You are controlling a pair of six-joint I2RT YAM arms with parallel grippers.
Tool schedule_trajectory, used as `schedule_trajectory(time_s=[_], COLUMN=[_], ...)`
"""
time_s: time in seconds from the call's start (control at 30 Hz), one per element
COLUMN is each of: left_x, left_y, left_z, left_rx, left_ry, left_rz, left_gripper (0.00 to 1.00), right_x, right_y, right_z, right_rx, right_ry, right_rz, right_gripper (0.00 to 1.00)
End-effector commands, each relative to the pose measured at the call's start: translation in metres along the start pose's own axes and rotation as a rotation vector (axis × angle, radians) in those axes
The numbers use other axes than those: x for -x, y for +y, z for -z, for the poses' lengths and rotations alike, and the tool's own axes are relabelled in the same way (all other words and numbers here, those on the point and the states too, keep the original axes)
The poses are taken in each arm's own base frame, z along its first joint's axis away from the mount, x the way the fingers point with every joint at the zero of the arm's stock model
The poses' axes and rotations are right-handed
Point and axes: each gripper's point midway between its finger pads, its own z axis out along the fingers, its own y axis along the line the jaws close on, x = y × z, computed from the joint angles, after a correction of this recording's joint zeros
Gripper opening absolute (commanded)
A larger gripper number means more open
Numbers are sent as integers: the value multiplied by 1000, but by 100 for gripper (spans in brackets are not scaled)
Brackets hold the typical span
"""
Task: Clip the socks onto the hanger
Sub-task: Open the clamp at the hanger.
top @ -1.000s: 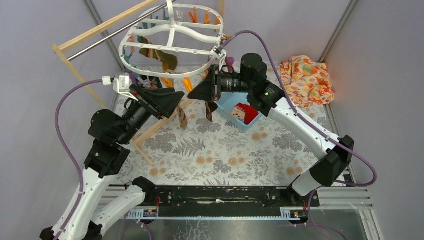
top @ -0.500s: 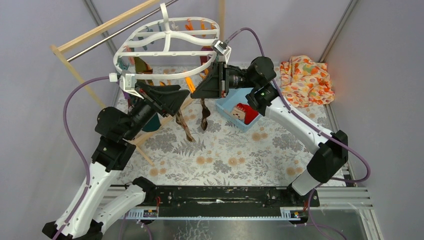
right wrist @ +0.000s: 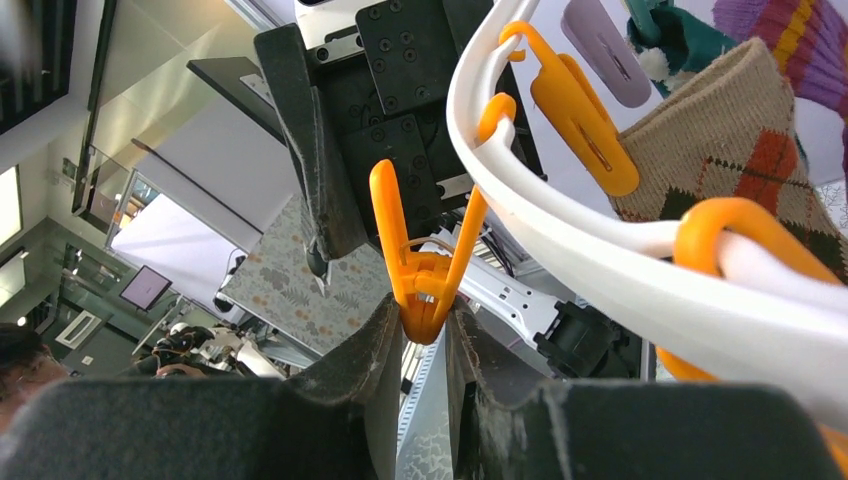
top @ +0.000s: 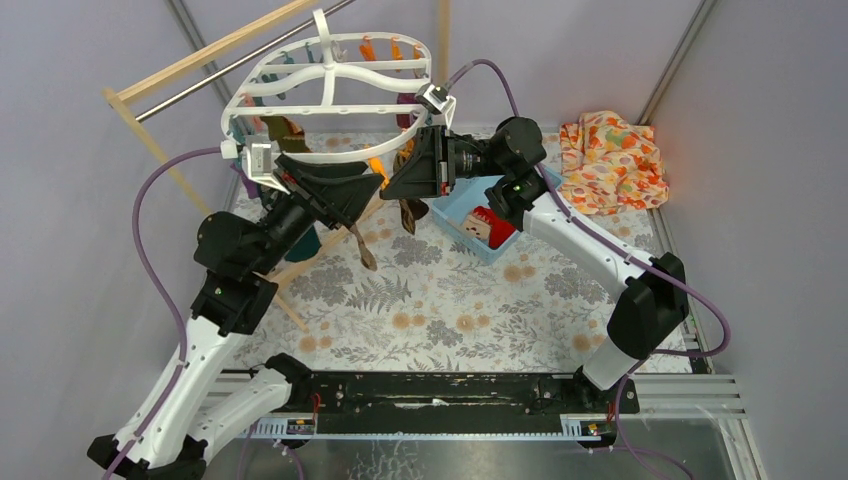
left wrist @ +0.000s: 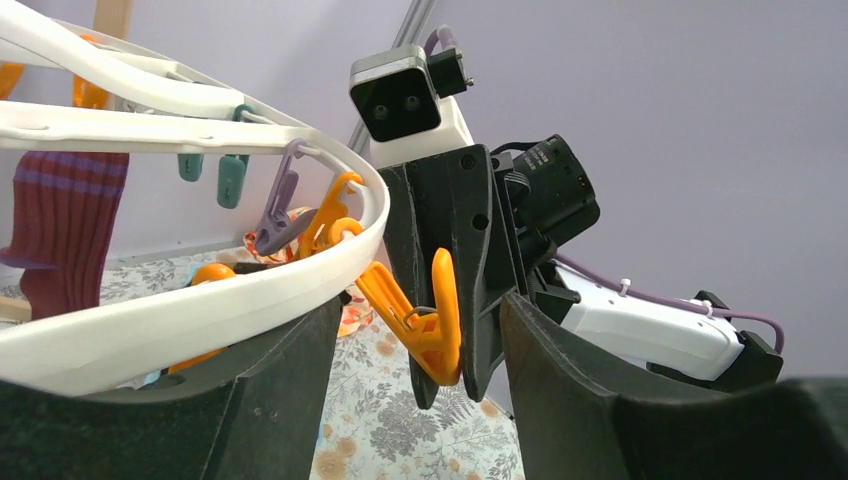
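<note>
Socks (right wrist: 740,160) of argyle, teal and striped purple pegged under the white hanger (top: 326,75), raised and tilted above the bench (top: 450,310) between both arms. One red sock (top: 490,225) down in the blue box (top: 452,205). Right hand (right wrist: 425,320) pressed together on the tail of an orange peg (right wrist: 388,230) hanging from the rim. Left hand (left wrist: 420,310) spread wide, rim lying across one finger (left wrist: 290,380), that peg in the gap.
</note>
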Motion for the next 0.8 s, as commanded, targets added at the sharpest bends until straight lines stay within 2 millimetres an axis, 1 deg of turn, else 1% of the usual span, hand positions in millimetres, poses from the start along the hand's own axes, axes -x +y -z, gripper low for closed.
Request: schedule_trajectory(time_s=[0.0,0.1,0.2,0.47,0.63,0.7,0.73,0.77], left_x=[13,10,11,28,25,25,24,24], left_y=[-12,-9,-11,-16,-16,-16,-16,-16], left_z=[-7,-10,-12,-13,-14,-15,-15,-15], left_rx=[-62,-62,-79,-78,-87,-90,-93,-94], left_ry=[-49,-52,-69,-118,-115,-119,-115,-115], left_rz=[-11,0,13,2,12,17,20,23], left_gripper=[66,66,63,60,59,55,51,45], right_x=[2,2,2,1,1,1,1,1], right_y=[25,30,31,24,26,26,26,26], right_z=[1,2,3,2,2,2,2,2], right_rx=[53,68,70,65,78,78,77,77], right_ry=[16,12,10,9,12,13,12,11], right_rz=[60,62,63,50,46,47,45,46], right_gripper=[0,0,0,0,0,0,0,0])
